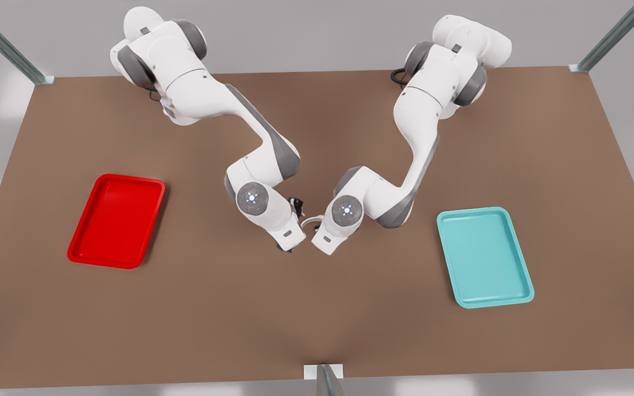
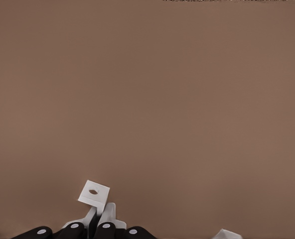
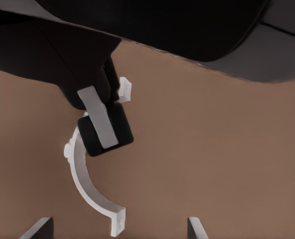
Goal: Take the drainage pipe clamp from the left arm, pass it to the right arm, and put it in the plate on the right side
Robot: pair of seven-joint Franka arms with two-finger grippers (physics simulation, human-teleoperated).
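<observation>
White plastic, thin and bent into a half-ring, the clamp [image 3: 82, 179] looks very light and fairly stiff, though so slim a band would probably flex or twist if squeezed across its open ends. Its smooth surface may slide between pads, so the safest hold is likely flat across the band's width, near a tab or on the arc, not across the mouth. It has a short outturned tab at each end, one with a small hole showing in the left wrist view, and a small lug on the outer curve. It hangs in the air above the brown table [image 1: 317, 308], near the middle, between the two wrists. The left gripper [image 2: 98, 214], on the front view's right, is clamped on the band close to one tab, leaving the long arc and the far tab free. The right gripper [image 3: 118, 228], on the front view's left, faces it with fingers spread apart, grasping nothing; the free tab lies about between its fingertips, so that end seems the natural place to take over. The red plate [image 1: 116, 220] lies well apart on the front view's left, a teal tray [image 1: 485, 258] on the opposite side.
</observation>
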